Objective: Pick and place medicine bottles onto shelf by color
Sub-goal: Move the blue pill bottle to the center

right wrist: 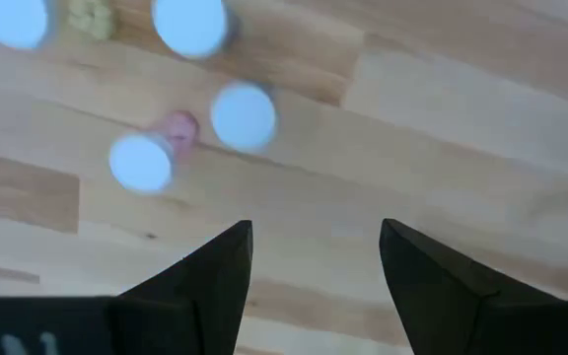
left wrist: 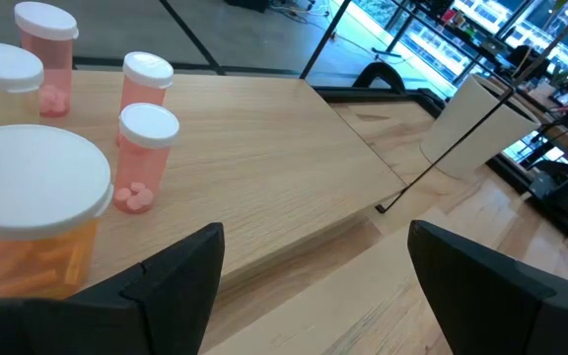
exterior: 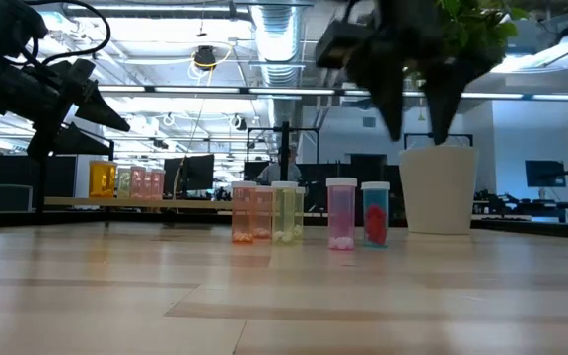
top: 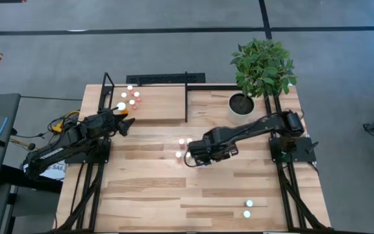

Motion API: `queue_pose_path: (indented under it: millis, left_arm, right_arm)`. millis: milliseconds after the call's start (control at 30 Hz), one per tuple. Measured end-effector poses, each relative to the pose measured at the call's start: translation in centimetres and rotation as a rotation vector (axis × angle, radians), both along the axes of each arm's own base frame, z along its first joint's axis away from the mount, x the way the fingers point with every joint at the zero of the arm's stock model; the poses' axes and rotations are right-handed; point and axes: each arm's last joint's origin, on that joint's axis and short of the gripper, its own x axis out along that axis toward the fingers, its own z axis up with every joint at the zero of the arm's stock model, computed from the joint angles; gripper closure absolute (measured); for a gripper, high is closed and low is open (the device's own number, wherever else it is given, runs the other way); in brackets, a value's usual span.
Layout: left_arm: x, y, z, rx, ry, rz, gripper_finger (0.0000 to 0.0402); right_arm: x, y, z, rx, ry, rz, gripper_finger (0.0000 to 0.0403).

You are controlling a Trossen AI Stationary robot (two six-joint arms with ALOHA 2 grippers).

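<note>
The shelf [top: 161, 104] stands at the table's far left and bears several white-capped medicine bottles [top: 134, 97]. The left wrist view shows an orange one [left wrist: 28, 212] and pink ones [left wrist: 146, 158] upright on the board [left wrist: 264, 168]. Several more bottles [exterior: 284, 212] stand upright in a group at mid-table [top: 181, 141]. My right gripper [top: 193, 158] hangs above the table just beside that group, pointing down, open [right wrist: 316, 232] and holding nothing. My left gripper [top: 126, 125] waits open [left wrist: 314, 247] at the shelf's near edge.
A white pot with a green plant [top: 241, 105] stands at the far right, beside the shelf's right end. Two more bottles [top: 249, 208] stand near the table's front right. The shelf's thin black uprights [top: 186, 97] rise around its board.
</note>
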Motion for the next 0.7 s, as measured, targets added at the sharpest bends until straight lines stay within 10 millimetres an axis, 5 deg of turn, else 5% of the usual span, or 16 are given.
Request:
queue_pose_path:
  millis: [300,700]
  left_arm:
    - [0.0,0.0,0.0,0.0,0.0,0.0,0.0093]
    - [0.0,0.0,0.0,0.0,0.001,0.0,0.0093]
  right_arm:
    - [-6.4,4.1,3.2,-0.186,-0.042,-0.102,0.0158]
    - [-16.0,9.7,-2.4,0.086,0.0,-0.245,0.0159]
